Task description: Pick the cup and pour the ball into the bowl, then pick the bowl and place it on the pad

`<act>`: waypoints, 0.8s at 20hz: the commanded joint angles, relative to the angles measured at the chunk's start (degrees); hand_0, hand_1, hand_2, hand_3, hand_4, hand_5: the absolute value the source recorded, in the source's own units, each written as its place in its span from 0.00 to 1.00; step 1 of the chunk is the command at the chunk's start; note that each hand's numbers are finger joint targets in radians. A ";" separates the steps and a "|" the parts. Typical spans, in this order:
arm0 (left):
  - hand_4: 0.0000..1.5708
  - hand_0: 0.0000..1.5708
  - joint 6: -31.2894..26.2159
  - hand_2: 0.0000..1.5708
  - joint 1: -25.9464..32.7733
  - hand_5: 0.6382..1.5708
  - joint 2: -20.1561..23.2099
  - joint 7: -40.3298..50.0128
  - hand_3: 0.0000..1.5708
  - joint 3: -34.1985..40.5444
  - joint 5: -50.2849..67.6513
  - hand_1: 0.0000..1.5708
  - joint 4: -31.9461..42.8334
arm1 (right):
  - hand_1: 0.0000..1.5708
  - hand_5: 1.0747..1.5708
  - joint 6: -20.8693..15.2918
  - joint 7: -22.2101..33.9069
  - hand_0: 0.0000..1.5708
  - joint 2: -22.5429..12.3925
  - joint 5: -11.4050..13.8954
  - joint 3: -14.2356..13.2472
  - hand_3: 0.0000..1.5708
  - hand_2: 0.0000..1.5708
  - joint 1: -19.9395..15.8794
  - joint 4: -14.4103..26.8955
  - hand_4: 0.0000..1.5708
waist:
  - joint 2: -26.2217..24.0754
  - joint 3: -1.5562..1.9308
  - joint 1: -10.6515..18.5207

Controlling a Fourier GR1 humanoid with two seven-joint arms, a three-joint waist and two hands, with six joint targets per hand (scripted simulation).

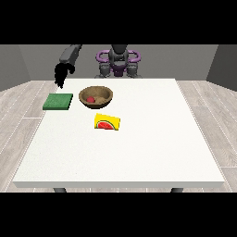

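Note:
A brown bowl [102, 92] stands on the white table [152, 148] toward the far side, with a red ball [90, 99] inside it. A yellow cup [107, 122] with a watermelon picture lies on its side just in front of the bowl. To the left of the bowl lies a flat green pad [58, 101]. The hand at the view's left [62, 74] hangs in the air above and behind the pad, fingers pointing down, holding nothing. No hand shows at the view's right.
The robot's torso [118, 62] stands behind the table's far edge. Grey wooden floor surrounds the table on every side.

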 commanded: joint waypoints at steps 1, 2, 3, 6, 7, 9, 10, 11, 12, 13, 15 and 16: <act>0.67 0.00 -9.36 0.00 0.79 0.99 6.20 -4.02 0.00 7.45 9.42 0.00 -0.21 | 0.00 0.99 -2.29 -3.57 0.00 3.41 0.33 0.29 0.00 0.00 -0.60 0.61 0.47 | 4.65 0.22 0.85; 0.67 0.00 -13.38 0.00 -0.88 0.99 8.94 -1.29 0.00 9.04 12.17 0.00 -0.05 | 0.00 0.99 -3.41 -4.48 0.00 3.28 0.38 -0.70 0.00 0.00 -0.79 2.02 0.47 | 4.59 0.25 2.99; 0.67 0.00 -13.38 0.00 -1.36 0.99 10.58 -1.71 0.00 9.76 11.96 0.00 0.26 | 0.00 0.99 -1.10 -6.83 0.00 3.75 0.00 -0.18 0.00 0.00 -0.98 3.06 0.47 | 6.64 0.29 1.37; 0.66 0.00 -16.50 0.00 2.76 0.99 11.47 -2.35 0.00 10.14 13.85 0.00 -0.65 | 0.00 0.99 -0.52 -6.95 0.00 3.48 0.15 0.28 0.00 0.00 -2.27 6.78 0.46 | 6.47 0.29 0.75; 0.65 0.00 -15.60 0.00 1.18 0.99 12.17 -1.74 0.00 10.74 14.05 0.00 -1.33 | 0.00 0.99 -1.03 -11.95 0.00 4.98 1.25 0.44 0.00 0.00 -2.41 8.86 0.45 | 8.39 0.32 1.13; 0.62 0.00 -16.63 0.00 3.37 0.98 12.83 -1.85 0.00 10.90 14.82 0.00 -2.58 | 0.00 0.98 -0.42 -11.72 0.00 3.40 0.56 -0.20 0.00 0.00 -5.75 12.37 0.41 | 8.60 0.31 1.19; 0.63 0.00 -15.73 0.00 4.86 0.98 13.01 -3.17 0.00 11.79 14.63 0.00 -2.03 | 0.00 0.97 -1.73 -14.51 0.00 6.83 2.08 1.75 0.00 0.00 -4.02 11.62 0.39 | 8.29 0.30 -0.23; 0.63 0.00 -17.47 0.00 5.68 0.97 12.97 -0.78 0.00 10.49 15.52 0.00 -5.06 | 0.00 0.97 0.97 -12.79 0.00 1.61 -0.10 -1.23 0.00 0.00 -6.94 15.59 0.38 | 7.12 0.32 1.82; 0.64 0.00 -18.25 0.00 6.16 0.97 15.00 -1.86 0.00 13.09 16.99 0.00 -2.31 | 0.00 0.97 -0.91 -12.71 0.00 4.83 1.84 1.97 0.00 0.00 -6.95 13.85 0.37 | 7.26 0.29 -0.95; 0.64 0.00 -17.97 0.00 6.45 0.96 14.87 -1.39 0.00 12.65 16.95 0.00 -4.69 | 0.00 0.98 -1.68 -14.55 0.00 4.61 1.08 0.05 0.00 0.00 -7.20 16.78 0.37 | 7.80 0.31 1.41; 0.64 0.00 -16.77 0.00 6.02 0.96 13.96 -1.00 0.00 12.60 17.87 0.00 -5.73 | 0.00 0.97 -1.50 -16.80 0.00 4.79 1.67 0.60 0.00 0.00 -9.40 19.96 0.34 | 9.37 0.32 -0.11; 0.64 0.00 -18.01 0.00 5.45 0.96 16.26 0.02 0.00 13.40 18.47 0.00 -6.18 | 0.00 0.97 -0.54 -20.51 0.00 5.63 2.34 0.82 0.00 0.00 -7.18 21.27 0.35 | 9.96 0.33 0.28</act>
